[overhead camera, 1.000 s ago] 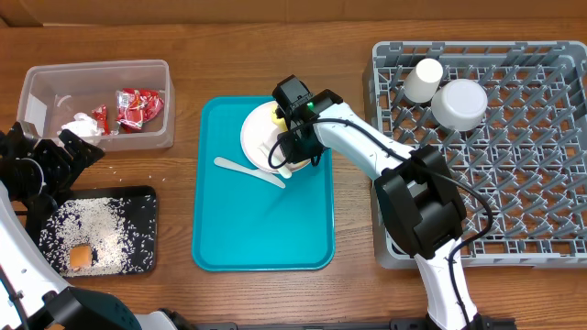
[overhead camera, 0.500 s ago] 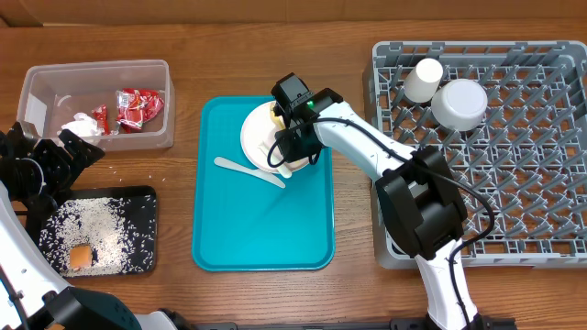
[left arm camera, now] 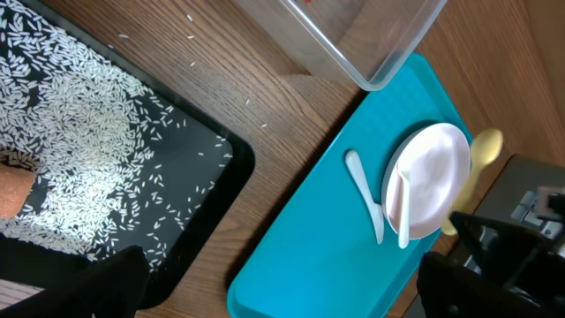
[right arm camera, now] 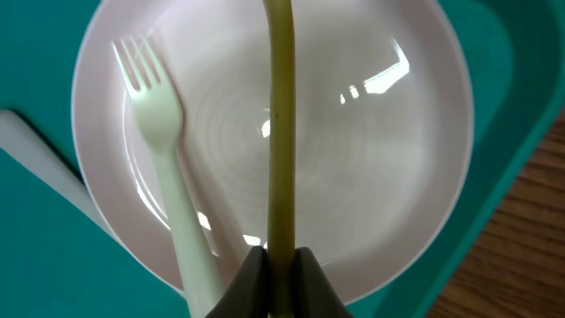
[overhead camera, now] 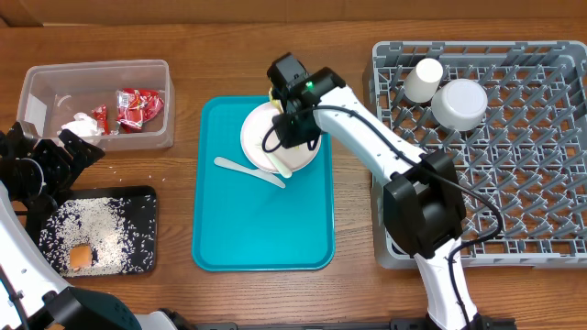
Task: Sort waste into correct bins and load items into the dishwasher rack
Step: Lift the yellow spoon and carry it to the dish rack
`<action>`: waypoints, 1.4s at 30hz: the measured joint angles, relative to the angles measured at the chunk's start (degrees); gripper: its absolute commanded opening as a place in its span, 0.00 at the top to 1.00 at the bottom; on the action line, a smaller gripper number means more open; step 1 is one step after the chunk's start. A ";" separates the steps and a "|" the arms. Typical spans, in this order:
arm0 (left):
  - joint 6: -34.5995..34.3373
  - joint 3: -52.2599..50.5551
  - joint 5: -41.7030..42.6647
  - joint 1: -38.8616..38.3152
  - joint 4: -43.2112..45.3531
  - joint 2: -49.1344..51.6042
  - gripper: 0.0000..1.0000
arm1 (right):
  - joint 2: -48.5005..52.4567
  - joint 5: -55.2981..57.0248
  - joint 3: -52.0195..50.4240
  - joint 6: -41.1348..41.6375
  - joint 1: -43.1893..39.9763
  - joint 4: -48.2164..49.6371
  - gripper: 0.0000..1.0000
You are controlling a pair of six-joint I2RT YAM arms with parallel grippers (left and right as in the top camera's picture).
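the right jaws are clenched on the handle of a yellow spoon [right arm camera: 281, 132], which crosses over the white plate [right arm camera: 371, 194] on the teal tray [overhead camera: 266, 229]. 1 white fork [right arm camera: 163, 159] lies on the plate, and 1 white knife [overhead camera: 248, 170] lies just beside it on the tray. the left jaws stand released above the desk [overhead camera: 348, 293], near the black tray [overhead camera: 147, 197].

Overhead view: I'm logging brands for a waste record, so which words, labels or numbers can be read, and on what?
No text can be read.
Red wrappers in the clear tub: pale markings, too small and blurred to read.
Nothing else shows any lettering.
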 measured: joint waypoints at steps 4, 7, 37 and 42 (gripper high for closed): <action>0.00 0.00 0.00 0.00 -0.02 0.00 0.00 | -0.02 2.19 5.18 1.88 -1.88 -4.02 0.96; 0.00 0.00 0.00 0.00 0.00 0.00 0.00 | -0.24 4.52 9.05 3.48 -5.14 -7.06 0.96; 0.00 0.00 0.00 0.00 0.00 0.00 0.00 | -2.60 6.43 11.21 -5.81 -24.33 -13.29 0.96; 0.00 0.00 -0.02 0.00 0.00 0.00 0.00 | -1.64 6.45 11.21 -5.90 -24.33 -13.51 0.88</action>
